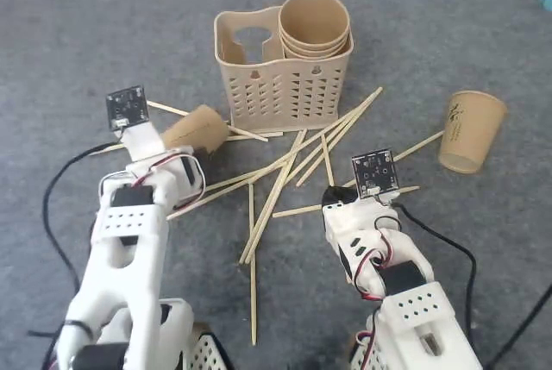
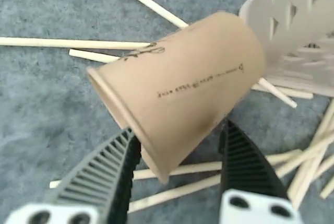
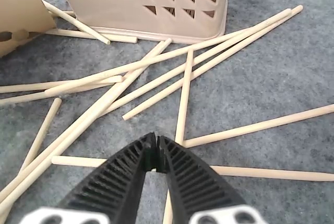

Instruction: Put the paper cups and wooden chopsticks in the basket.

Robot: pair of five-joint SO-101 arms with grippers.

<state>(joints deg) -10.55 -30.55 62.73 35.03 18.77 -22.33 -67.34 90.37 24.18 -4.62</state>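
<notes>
Obs., high view. Basket (image 1: 259,85) stands upright at 12 o'clock on the grey table surface (image 1: 69,59). A nested stack of cups (image 1: 315,21) sits in its 3 o'clock compartment, with the rims above the basket wall.

Left gripper (image 2: 180,135): part open around a paper cup (image 2: 182,93), one ribbed finger on each side near the rim. The cup is tipped over, rim toward the arm and base toward the basket. In the high view this cup (image 1: 197,128) lies at about 8 o'clock from the basket, with its base just beside the basket's lower corner. I cannot tell whether it rests on the surface or is lifted off it.

Right gripper (image 3: 155,143): jaws pressed together with nothing between them. It hangs over the chopsticks (image 1: 276,185) at about 5 o'clock from the basket. One stick (image 3: 182,98) runs just beside the fingertips; I cannot tell if they touch.

The chopsticks are strewn and crossing on the surface from 6 to 4 o'clock of the basket, and a few reach under the tipped cup at 8 o'clock. Several ends lie against the basket foot.

Second paper cup (image 1: 470,128): on its side at 4 o'clock from the basket, well apart from both grippers.
</notes>
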